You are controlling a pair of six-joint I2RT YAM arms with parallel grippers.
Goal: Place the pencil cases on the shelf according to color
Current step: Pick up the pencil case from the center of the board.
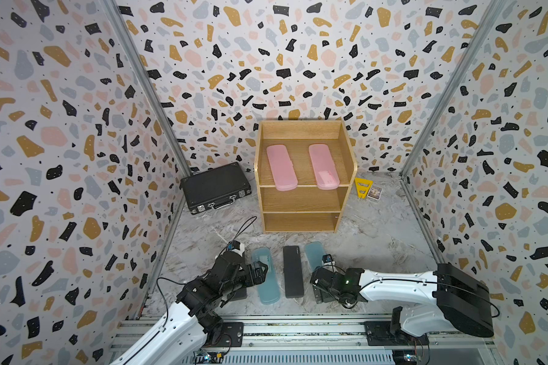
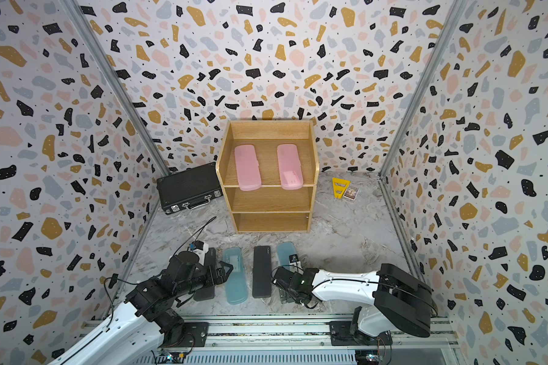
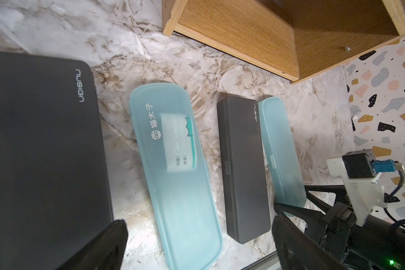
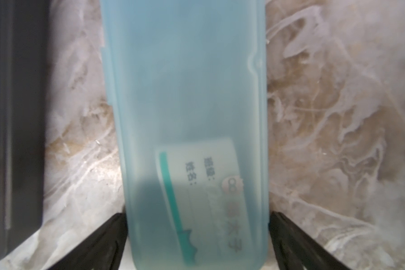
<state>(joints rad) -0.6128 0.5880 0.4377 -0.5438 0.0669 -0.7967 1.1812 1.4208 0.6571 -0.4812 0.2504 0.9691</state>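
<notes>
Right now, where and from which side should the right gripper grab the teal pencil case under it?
Pinch the teal pencil case across its narrow width near the robot-side end, probably from above: it lies flat on the table, long edges free, clear of the black pencil case. The right gripper's open fingers straddle it.

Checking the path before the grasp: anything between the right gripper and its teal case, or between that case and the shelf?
Nothing visible. The open right gripper straddles the teal case. Bare table runs to the shelf, whose two lower tiers look empty; pink cases sit only on top.
</notes>
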